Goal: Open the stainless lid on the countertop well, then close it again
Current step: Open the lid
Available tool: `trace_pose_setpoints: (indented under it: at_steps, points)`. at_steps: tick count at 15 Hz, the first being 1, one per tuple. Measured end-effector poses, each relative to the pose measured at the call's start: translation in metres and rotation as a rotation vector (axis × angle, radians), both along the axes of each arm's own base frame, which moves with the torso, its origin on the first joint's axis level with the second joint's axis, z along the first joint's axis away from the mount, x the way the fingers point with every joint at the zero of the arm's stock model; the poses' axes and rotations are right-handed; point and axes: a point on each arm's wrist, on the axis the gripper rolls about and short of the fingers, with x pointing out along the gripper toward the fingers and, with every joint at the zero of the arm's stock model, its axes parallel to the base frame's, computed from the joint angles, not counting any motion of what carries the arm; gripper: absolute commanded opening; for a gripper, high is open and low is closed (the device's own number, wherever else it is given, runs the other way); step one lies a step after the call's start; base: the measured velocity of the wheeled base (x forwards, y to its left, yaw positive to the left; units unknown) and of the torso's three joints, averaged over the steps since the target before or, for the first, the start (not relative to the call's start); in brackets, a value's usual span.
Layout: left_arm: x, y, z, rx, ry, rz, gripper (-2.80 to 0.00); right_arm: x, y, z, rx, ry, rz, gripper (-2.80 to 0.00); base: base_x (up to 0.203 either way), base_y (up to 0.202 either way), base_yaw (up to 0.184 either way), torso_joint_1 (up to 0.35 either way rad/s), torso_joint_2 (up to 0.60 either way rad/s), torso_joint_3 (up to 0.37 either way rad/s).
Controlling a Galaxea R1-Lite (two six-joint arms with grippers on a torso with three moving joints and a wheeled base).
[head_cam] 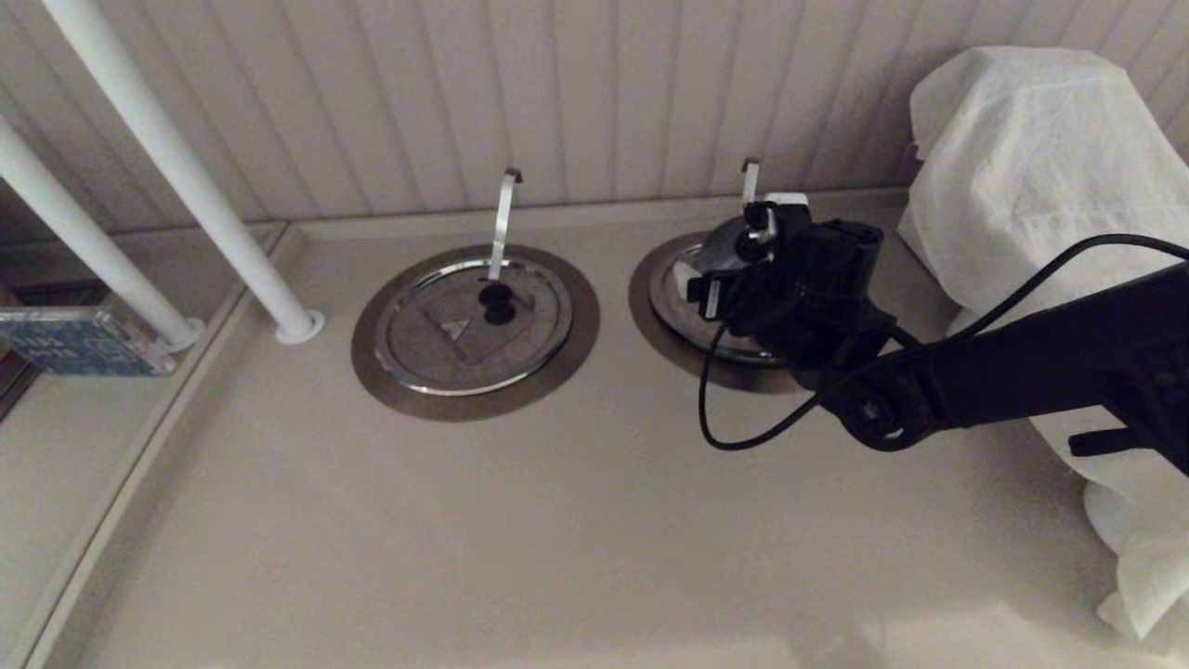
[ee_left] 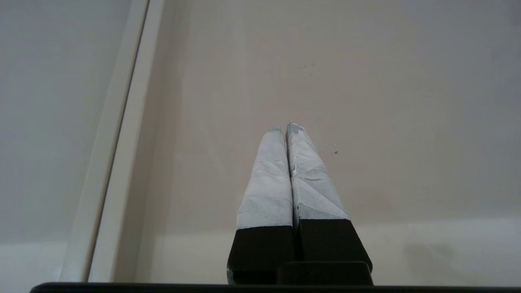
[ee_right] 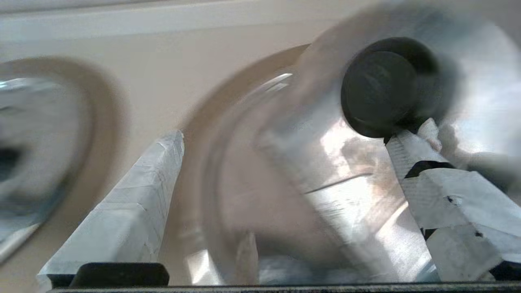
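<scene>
Now my right gripper [ee_right: 301,134] stood wide open over the stainless lid [head_cam: 692,279], one finger by its black knob [ee_right: 380,87], holding nothing.

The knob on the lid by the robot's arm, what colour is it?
Black. The knob on the stainless lid shows best in the right wrist view.

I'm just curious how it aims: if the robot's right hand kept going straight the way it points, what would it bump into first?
Most likely the stainless lid of the right-hand well: the open right hand points at its steel face, one finger beside the black knob. Depth is hard to judge.
</scene>
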Motion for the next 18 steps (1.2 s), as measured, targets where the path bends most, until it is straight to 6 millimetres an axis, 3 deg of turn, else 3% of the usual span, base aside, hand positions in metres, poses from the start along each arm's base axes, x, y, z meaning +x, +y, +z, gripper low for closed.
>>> trace_pose_setpoints:
  at_steps: [8, 15, 18]
  points:
    - [0.0, 0.0, 0.0, 0.0, 0.0, 0.001, -2.8, -0.031, 0.024, 0.0, -0.006, 0.01, 0.078, 0.0, 0.0, 0.0, 0.0, 0.0, 0.0, 0.0]
    - [0.0, 0.0, 0.0, 0.0, 0.0, 0.001, -2.8, -0.072, 0.061, -0.036, -0.047, 0.07, 0.207, 0.0, 0.0, 0.0, 0.0, 0.0, 0.0, 0.0]
    - [0.0, 0.0, 0.0, 0.0, 0.0, 0.0, -2.8, -0.085, 0.072, -0.038, -0.052, 0.077, 0.251, 0.0, 0.0, 0.0, 0.0, 0.0, 0.0, 0.0]
